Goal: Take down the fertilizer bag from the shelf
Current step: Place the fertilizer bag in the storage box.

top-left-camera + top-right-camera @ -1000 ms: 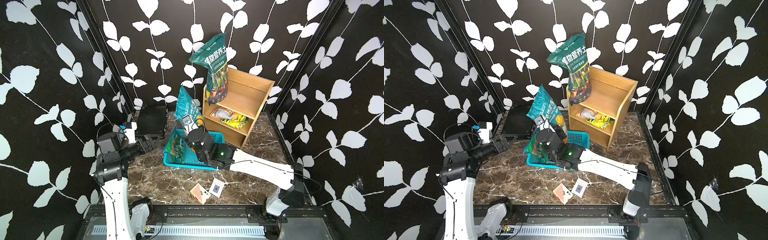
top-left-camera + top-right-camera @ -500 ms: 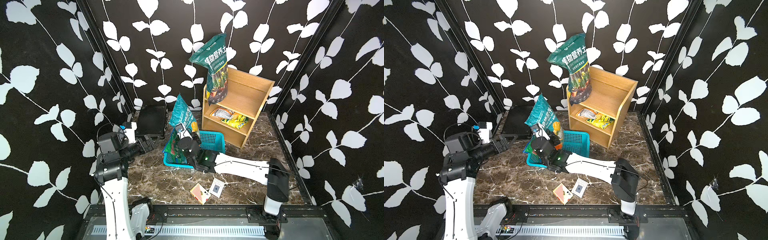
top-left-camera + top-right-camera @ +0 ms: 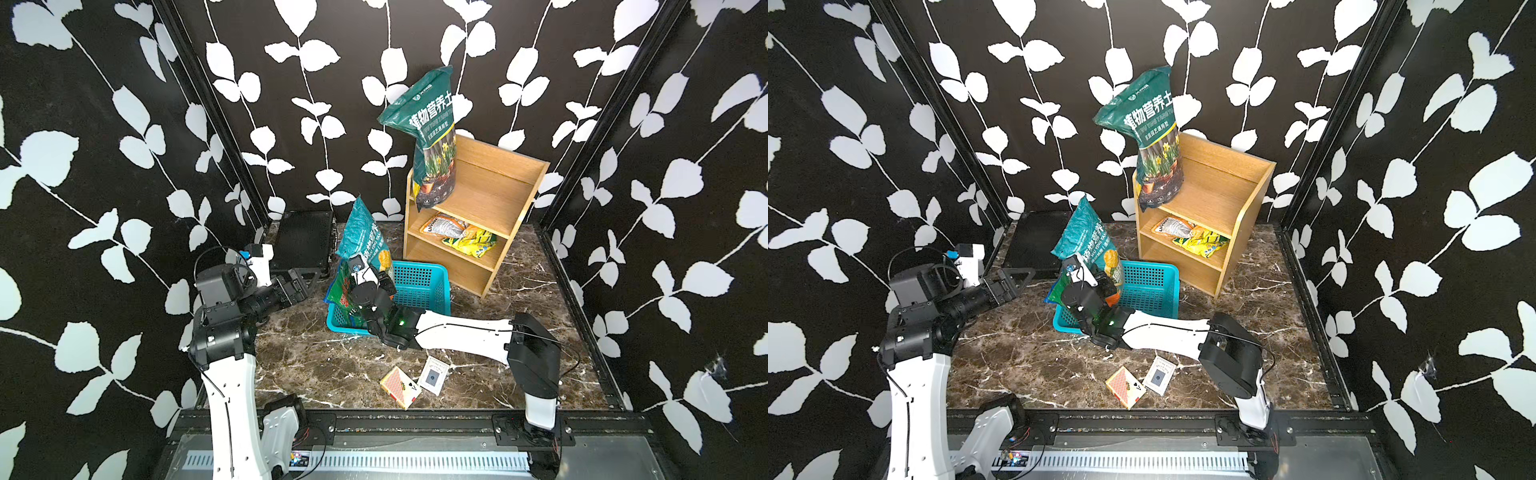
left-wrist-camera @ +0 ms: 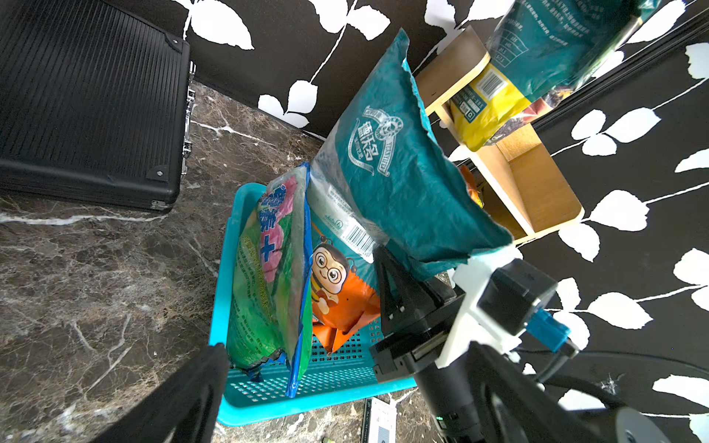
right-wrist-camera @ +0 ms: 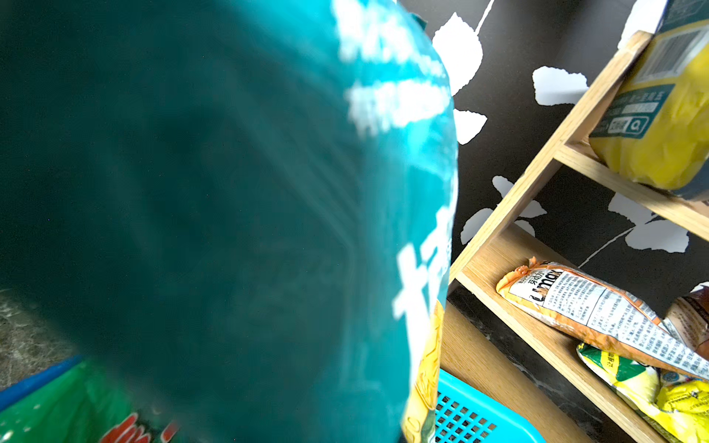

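The right gripper is clamped on the fertilizer bag, a teal sack, gripping it near its lower end. The bag is off the shelf and stands tilted over the left end of the basket. Its top leans toward the table's far edge. Whether its bottom rests on the basket floor cannot be told. In the right wrist view the bag fills most of the frame, blurred.

The basket sits mid-table, just in front of the shelf's left side, and a green packet stands on edge inside it. The shelf occupies the table's far right corner. A tall green bag leans on its top tier at the left side, and yellow packets lie on the middle tier.

The left gripper hangs above the table left of the basket with its fingers spread and nothing between them. It is near the black case in the far left corner. A card box and a card lie near the front edge.
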`<state>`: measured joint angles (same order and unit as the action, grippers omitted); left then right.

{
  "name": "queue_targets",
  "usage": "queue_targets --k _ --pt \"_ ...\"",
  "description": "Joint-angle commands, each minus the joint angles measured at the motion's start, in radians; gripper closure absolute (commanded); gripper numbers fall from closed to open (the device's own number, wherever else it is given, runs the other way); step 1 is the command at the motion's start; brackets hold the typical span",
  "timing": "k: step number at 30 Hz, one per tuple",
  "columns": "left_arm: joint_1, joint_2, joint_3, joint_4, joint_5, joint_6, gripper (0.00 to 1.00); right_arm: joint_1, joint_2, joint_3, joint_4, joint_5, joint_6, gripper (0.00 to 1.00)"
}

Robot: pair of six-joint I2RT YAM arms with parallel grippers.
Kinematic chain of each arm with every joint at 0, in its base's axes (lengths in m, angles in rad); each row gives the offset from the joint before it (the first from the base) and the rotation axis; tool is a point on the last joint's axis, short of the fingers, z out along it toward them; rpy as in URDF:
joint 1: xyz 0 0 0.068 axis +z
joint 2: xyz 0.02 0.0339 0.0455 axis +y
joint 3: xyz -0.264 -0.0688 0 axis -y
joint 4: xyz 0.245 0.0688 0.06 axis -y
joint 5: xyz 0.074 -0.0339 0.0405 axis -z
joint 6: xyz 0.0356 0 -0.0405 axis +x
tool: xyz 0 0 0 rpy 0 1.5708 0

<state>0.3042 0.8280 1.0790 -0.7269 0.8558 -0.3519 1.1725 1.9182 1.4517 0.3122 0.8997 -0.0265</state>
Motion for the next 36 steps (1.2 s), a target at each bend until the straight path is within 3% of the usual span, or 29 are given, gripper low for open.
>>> queue_targets --k 1,23,26,30,32,36 --pt "0.004 -0.002 0.000 0.015 0.003 -0.002 0.01 -0.007 -0.020 -0.024 0.245 0.042 0.009 1.00" --pt "0.005 -0.004 0.000 0.015 0.000 -0.002 0.01 0.008 0.027 -0.245 0.404 -0.018 0.057 0.98" --pt "0.004 -0.005 0.000 0.014 -0.001 -0.002 0.01 0.026 0.028 -0.259 0.431 -0.024 0.021 0.88" --pt "0.005 -0.007 -0.001 0.012 -0.005 -0.001 0.01 0.052 0.031 -0.259 0.458 -0.044 -0.035 0.54" --pt "0.005 -0.007 0.000 0.012 -0.005 -0.001 0.01 0.066 0.030 -0.255 0.462 -0.044 -0.052 0.44" --pt "0.005 -0.009 -0.001 0.010 -0.005 0.000 0.01 0.093 0.023 -0.231 0.437 -0.059 -0.047 0.35"
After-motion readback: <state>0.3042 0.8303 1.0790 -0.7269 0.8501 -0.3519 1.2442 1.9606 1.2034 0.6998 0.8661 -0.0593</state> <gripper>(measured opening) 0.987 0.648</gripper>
